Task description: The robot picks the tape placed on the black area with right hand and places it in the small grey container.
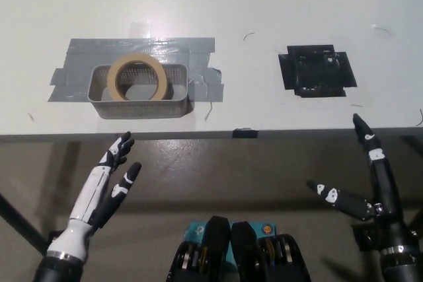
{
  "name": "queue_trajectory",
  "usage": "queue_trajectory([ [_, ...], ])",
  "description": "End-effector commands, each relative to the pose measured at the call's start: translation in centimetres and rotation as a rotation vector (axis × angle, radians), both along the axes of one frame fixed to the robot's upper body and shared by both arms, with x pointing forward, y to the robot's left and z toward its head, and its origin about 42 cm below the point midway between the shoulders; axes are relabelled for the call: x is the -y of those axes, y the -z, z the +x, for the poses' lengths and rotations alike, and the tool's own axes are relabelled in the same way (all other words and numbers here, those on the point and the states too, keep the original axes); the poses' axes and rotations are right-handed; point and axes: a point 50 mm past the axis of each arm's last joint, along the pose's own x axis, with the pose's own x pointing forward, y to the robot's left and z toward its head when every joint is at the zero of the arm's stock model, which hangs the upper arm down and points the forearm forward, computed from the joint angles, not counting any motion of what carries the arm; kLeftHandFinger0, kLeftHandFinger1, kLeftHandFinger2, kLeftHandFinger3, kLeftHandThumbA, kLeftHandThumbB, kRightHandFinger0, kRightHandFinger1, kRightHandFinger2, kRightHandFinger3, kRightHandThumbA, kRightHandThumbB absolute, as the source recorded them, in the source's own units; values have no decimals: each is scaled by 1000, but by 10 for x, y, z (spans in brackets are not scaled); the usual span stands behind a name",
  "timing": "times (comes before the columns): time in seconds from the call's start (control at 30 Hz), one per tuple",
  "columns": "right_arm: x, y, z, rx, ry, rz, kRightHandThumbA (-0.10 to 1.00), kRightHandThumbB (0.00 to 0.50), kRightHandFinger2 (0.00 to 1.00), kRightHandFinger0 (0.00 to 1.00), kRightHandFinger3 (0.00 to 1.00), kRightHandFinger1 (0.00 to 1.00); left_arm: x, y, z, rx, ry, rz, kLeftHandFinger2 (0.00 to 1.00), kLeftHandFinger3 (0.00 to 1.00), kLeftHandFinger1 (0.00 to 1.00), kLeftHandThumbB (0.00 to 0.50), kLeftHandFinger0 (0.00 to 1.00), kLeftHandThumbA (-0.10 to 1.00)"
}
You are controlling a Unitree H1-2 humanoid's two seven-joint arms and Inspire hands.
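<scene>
The white left hand (109, 179) hung below the front edge of the white table (264, 4), fingers spread and holding nothing, down and left of the container. The small grey container (141, 90), a mesh basket, sat on a patch of grey tape (142, 51) stuck to the table. The roll of tape (137, 77) leaned inside the container, its upper part rising above the rim. Well to the right of the container lay the black area (317, 70), with nothing on it. Further right of the container and below the table edge, the black right hand (370, 183) was released, fingers apart and empty.
</scene>
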Motion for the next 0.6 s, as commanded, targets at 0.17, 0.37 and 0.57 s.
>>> queue_trajectory([
  [0.17, -9, 0, 2, 54, -110, 77, 978, 158, 1000, 1000, 1000, 1000, -9, -4, -10, 34, -22, -44, 1000, 1000, 1000, 131, 1000, 927],
  [0.37, -12, 6, -3, 43, -121, 83, 943, 162, 1000, 1000, 1000, 1000, -11, -1, -17, 6, -32, -40, 1000, 1000, 1000, 132, 1000, 915],
  [0.57, -15, 10, -6, 30, -110, 81, 887, 176, 1000, 1000, 1000, 1000, -14, 2, -21, 4, -32, -29, 1000, 1000, 1000, 117, 1000, 902],
])
